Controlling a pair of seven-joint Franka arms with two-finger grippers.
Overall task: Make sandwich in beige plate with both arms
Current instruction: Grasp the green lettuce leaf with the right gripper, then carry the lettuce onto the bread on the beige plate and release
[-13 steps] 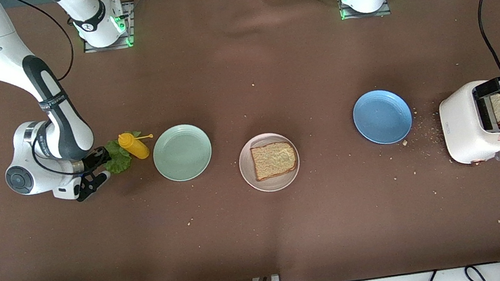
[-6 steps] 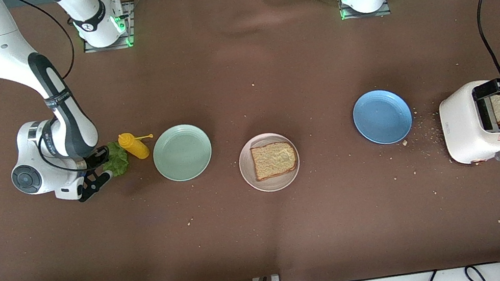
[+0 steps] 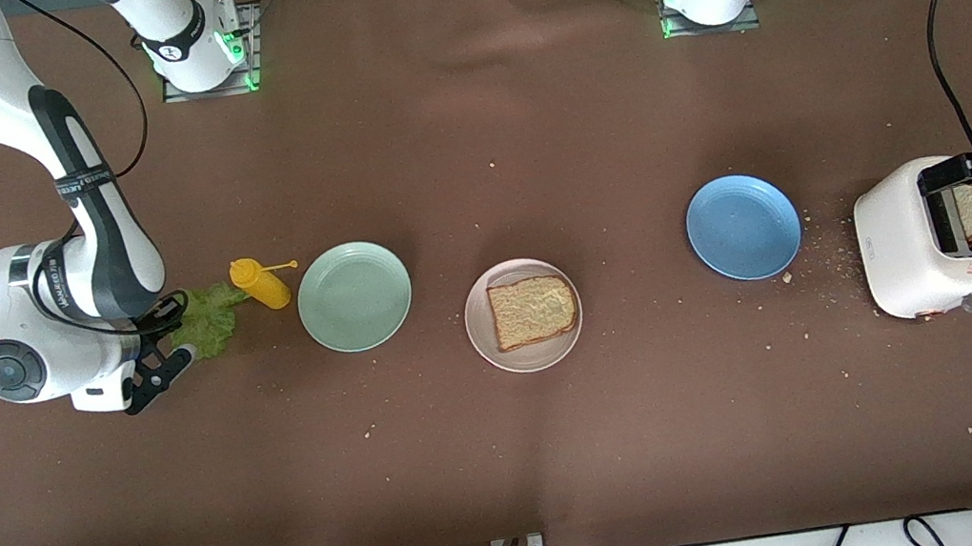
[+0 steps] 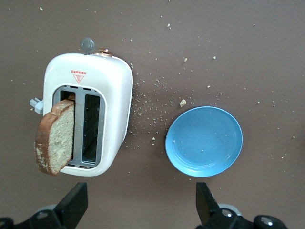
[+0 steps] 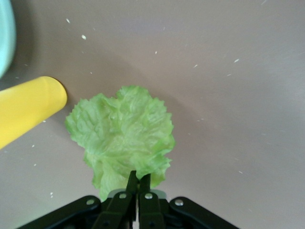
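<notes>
Pinching lettuce leaf (image 5: 121,136), right pincer (image 5: 138,183) clamped on its edge beside yellow bottle (image 3: 259,284). Left pincer (image 4: 140,200) spread wide above toaster (image 4: 88,119). Bread slice (image 3: 532,310) on beige plate (image 3: 481,336), mid-bench.

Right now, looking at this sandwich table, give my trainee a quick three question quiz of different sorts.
1. True or false: the right hand is shut on the lettuce.
2. What lies on the beige plate? A) one bread slice B) lettuce C) nothing
3. Fill in: the second bread slice sticks out of the ___.

Key: 1 true; 2 A; 3 toaster.
</notes>
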